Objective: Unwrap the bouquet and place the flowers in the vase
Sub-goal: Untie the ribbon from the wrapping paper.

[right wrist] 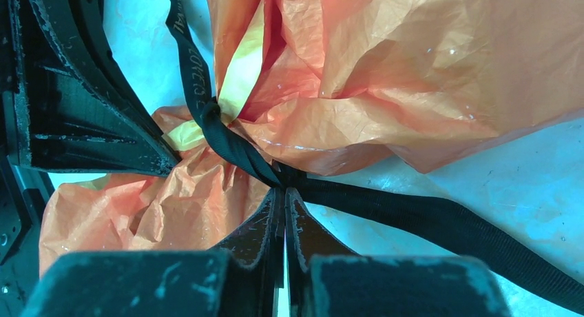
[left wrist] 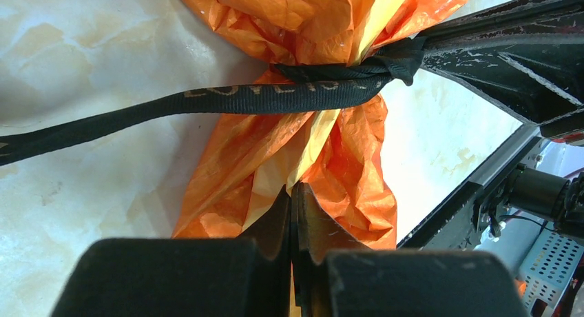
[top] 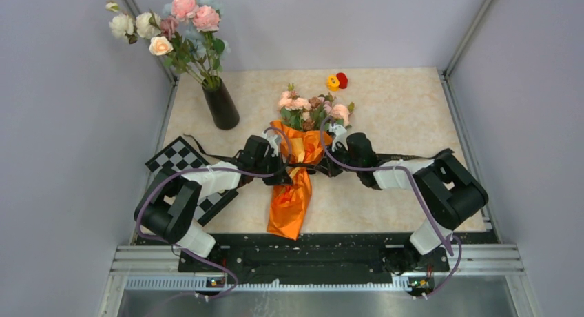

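The vase point(top: 222, 107) is seen upright at about 10 o'clock on the table point(top: 406, 117). A tall white-and-pink bunch point(top: 175, 27) is held in it. The bouquet point(top: 293, 193) is laid flat at the table's centre, well apart from the vase, with its broad tail toward 6 o'clock. The flowers point(top: 310, 110) are contained in the cone of orange paper point(left wrist: 344, 165), and their heads are turned toward 12 o'clock. The cone is cinched at its waist by the ribbon point(left wrist: 206, 103), whose ends are trailed toward 9 and 3 o'clock.

The left gripper point(left wrist: 293, 193) is clenched, its tips pressed together against the paper just beside the knot. Whether a fold is caught between them cannot be told. The right gripper point(right wrist: 284, 193) is clenched on the ribbon, just beside the knot, from the 3 o'clock side.

The stems are hidden inside the paper. In the top view the knot is largely covered by both grippers. The lettering woven on the ribbon can be partly read. A checkerboard point(top: 180, 158) at 9 o'clock is partly covered by the left arm. Two small heads, yellow and red point(top: 337, 80), are seen at 1 o'clock from the flowers.
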